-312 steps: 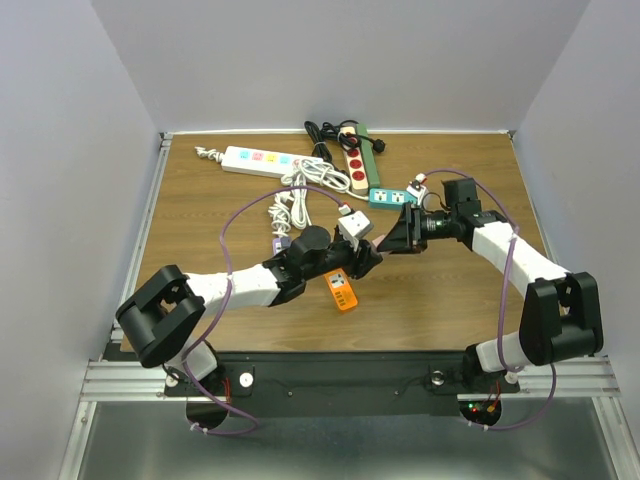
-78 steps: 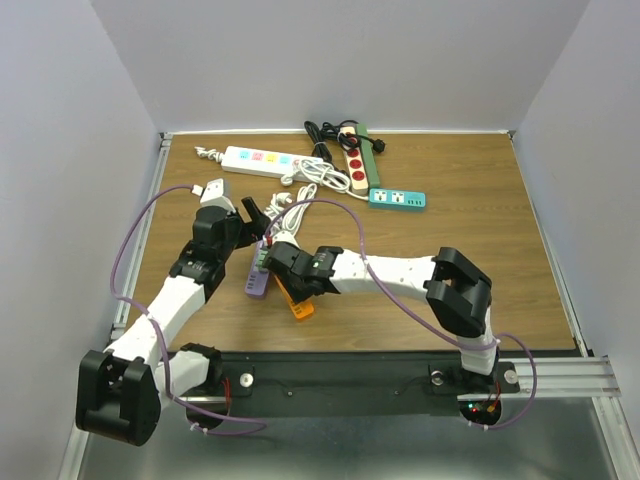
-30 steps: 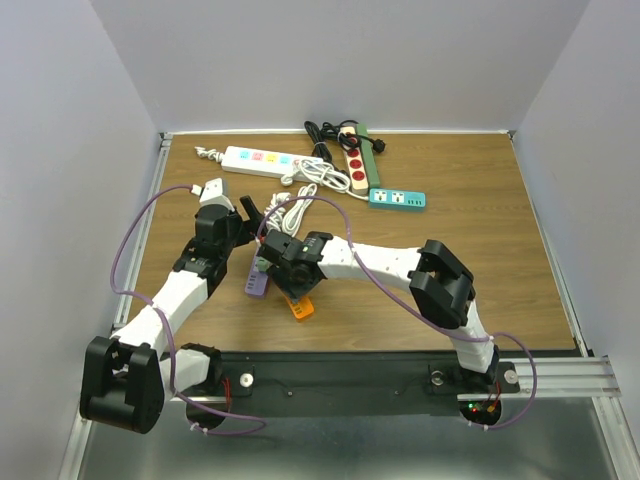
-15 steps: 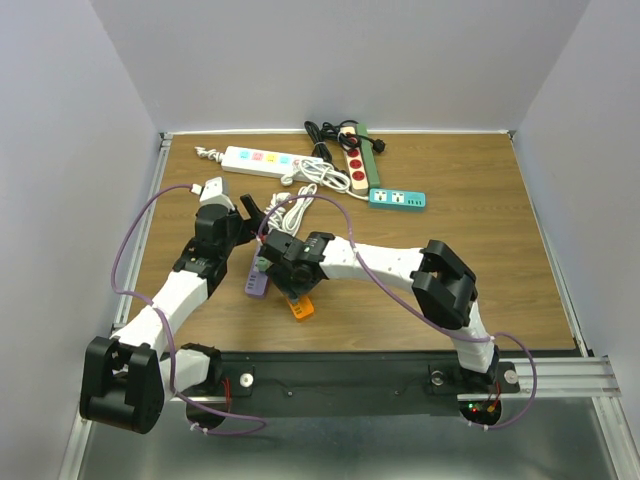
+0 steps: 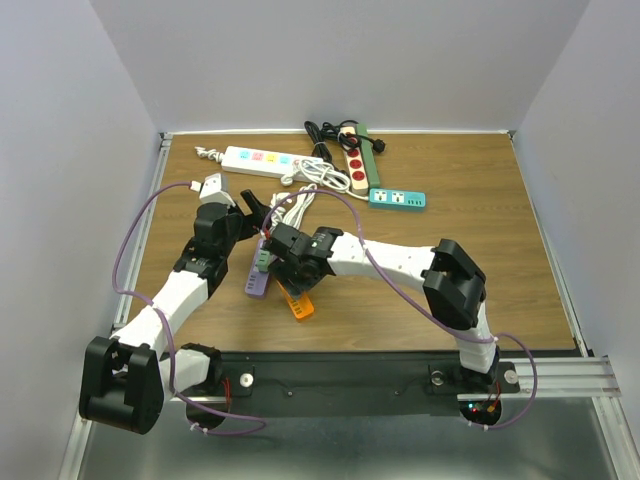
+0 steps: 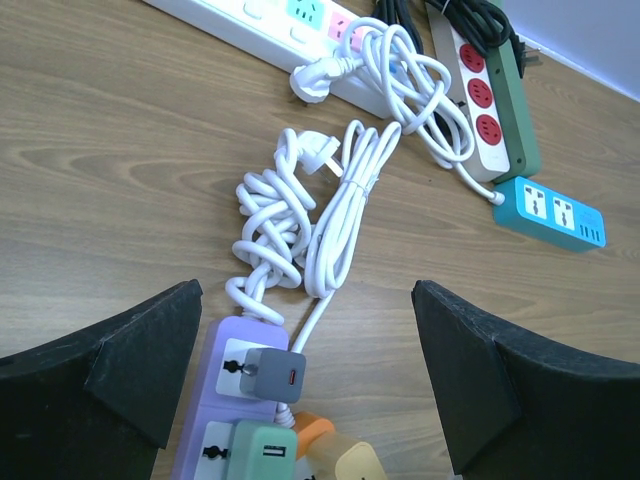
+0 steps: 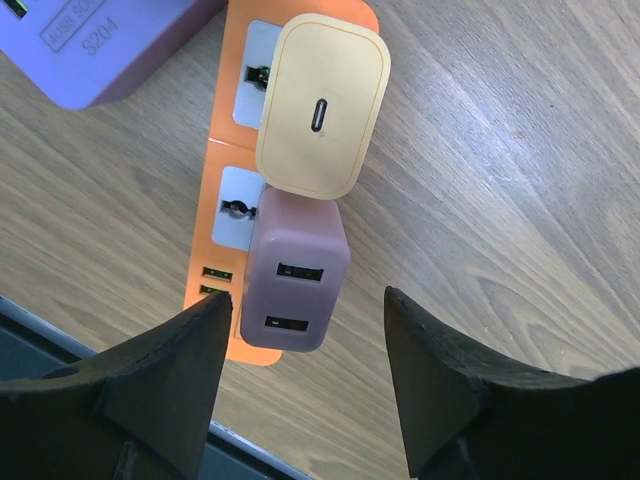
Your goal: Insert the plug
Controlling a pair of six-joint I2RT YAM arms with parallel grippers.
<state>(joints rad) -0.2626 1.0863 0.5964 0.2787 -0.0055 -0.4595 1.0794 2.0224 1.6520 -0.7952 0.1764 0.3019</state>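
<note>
- From the top camera I saw the left gripper hovering over the white cable bundle, near the far end of the purple strip, on the left half of the table.
- The right gripper reached across to the left and hung above the orange strip, which lay just beside the purple strip. The gripper's own body hid the plug from this angle.
- A white strip, a green strip and a teal strip lay towards the far side of the table.
- On the left wrist camera the left gripper stood wide open. Its fingers framed the wood, the cable bundle and the purple strip's end, and held nothing.
- A grey plug and a green plug sat in the purple strip there.
- On the right wrist camera the mauve plug stood on the orange strip, at the end with the small ports. It was just beside the yellow charger, whose edge overlapped it in that view.
- The right gripper was open. Its fingers flanked the mauve plug with a gap showing on each side, so it gripped nothing.
</note>
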